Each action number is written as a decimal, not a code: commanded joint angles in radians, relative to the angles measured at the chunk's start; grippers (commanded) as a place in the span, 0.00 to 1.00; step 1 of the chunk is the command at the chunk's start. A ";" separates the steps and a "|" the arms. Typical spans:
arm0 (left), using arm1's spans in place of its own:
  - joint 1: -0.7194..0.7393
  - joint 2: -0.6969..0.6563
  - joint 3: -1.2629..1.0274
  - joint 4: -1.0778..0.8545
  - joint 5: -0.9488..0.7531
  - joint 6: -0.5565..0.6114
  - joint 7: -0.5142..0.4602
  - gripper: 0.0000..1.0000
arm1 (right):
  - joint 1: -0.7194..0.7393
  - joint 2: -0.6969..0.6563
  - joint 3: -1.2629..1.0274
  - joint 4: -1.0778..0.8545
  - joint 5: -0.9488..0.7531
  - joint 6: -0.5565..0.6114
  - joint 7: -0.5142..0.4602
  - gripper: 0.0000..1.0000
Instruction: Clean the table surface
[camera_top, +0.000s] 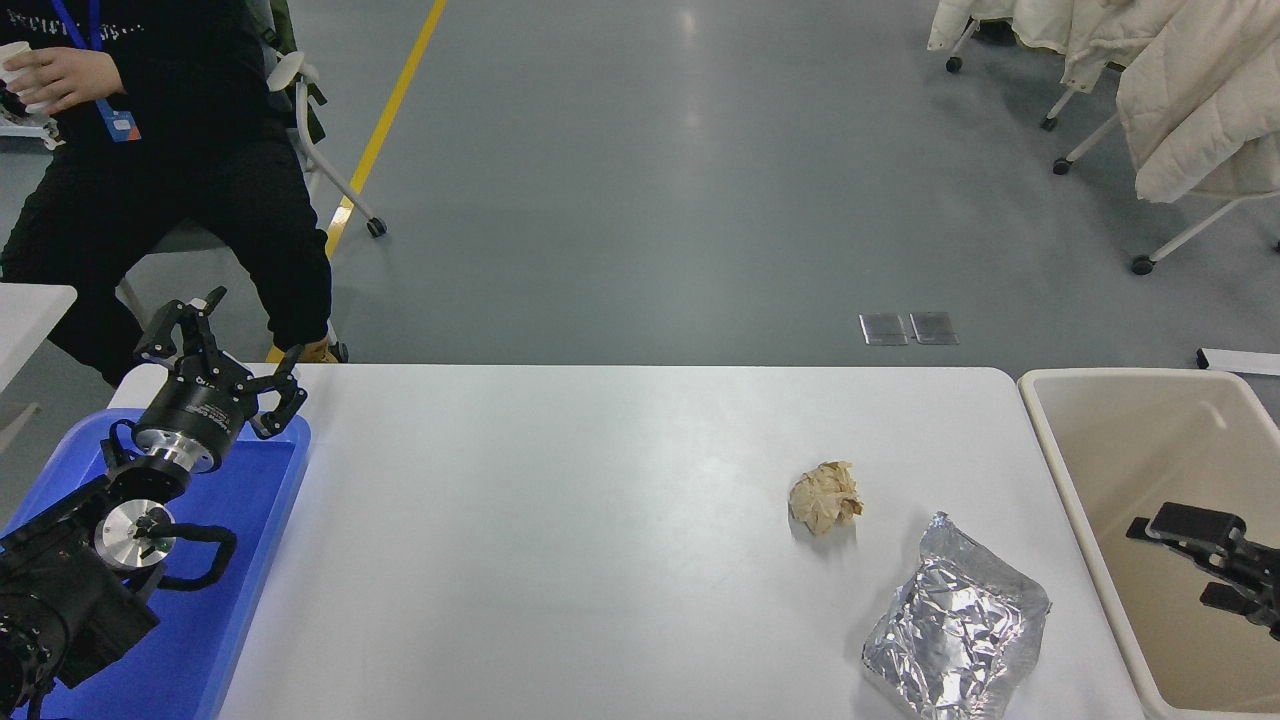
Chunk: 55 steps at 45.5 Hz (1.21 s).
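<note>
A white table (600, 540) fills the lower frame. Right of centre lie a crumpled tan paper ball (826, 497) and, lower right, a wrinkled silver foil bag (955, 632), apart. At far right the right pincer (1198, 561), fingers spread, hangs over a beige bin (1040, 420). At lower left the left pincer (222, 340), fingers apart, sits above a blue tray (240, 560).

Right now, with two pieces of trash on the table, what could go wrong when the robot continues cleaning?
1. The foil bag lies flat near the table's front edge; a grasp may slip or push it off.
2. The paper ball is light and could roll away when touched.
3. The right end effector hangs over the bin; reaching back, it might hit the rim.
</note>
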 joint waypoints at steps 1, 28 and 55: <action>0.000 0.000 0.000 0.000 0.000 0.000 0.000 1.00 | -0.030 0.003 -0.047 0.032 0.006 -0.009 -0.011 1.00; 0.000 0.000 0.000 0.000 0.000 0.000 0.001 1.00 | -0.139 0.217 -0.047 0.004 0.086 -0.158 -0.077 0.98; 0.000 0.000 0.000 0.000 0.000 0.000 0.000 1.00 | -0.142 0.319 -0.047 0.004 0.155 -0.207 -0.087 0.97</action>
